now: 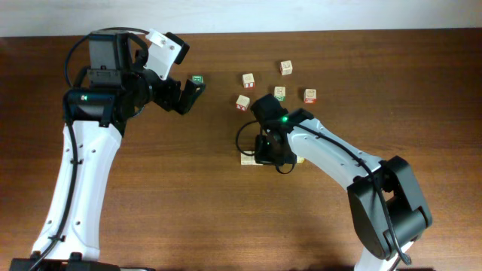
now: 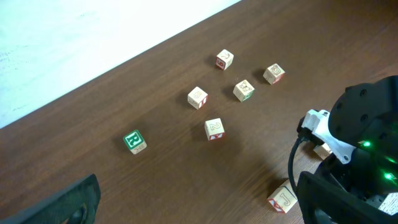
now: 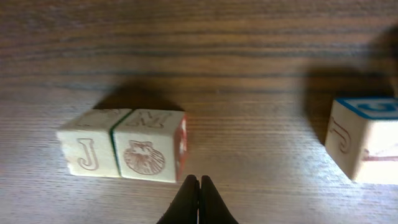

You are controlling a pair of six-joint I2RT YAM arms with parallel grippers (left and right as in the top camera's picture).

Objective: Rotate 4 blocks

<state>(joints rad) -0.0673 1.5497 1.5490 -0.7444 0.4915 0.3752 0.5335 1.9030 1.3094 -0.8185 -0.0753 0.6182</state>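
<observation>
A green-faced block [image 1: 196, 80] with a white letter [image 2: 134, 140] lies just off the tip of my open left gripper [image 1: 190, 95], whose jaws hold nothing. In the right wrist view two pale blocks stand pressed side by side: one printed with a J [image 3: 87, 153], one with a shell [image 3: 148, 154] and a red side. My right gripper [image 3: 199, 180] is shut and empty, its tips just in front of the shell block's right corner. A third block [image 3: 365, 140] with a blue top stands apart to the right. From overhead the right wrist [image 1: 273, 143] covers most of these.
Five more letter blocks are scattered at the back: [image 1: 248, 79], [image 1: 286, 68], [image 1: 242, 102], [image 1: 279, 92], [image 1: 309, 95]. The right arm [image 1: 339, 162] stretches diagonally from the front right. The left arm's white link [image 1: 83, 173] runs along the left side.
</observation>
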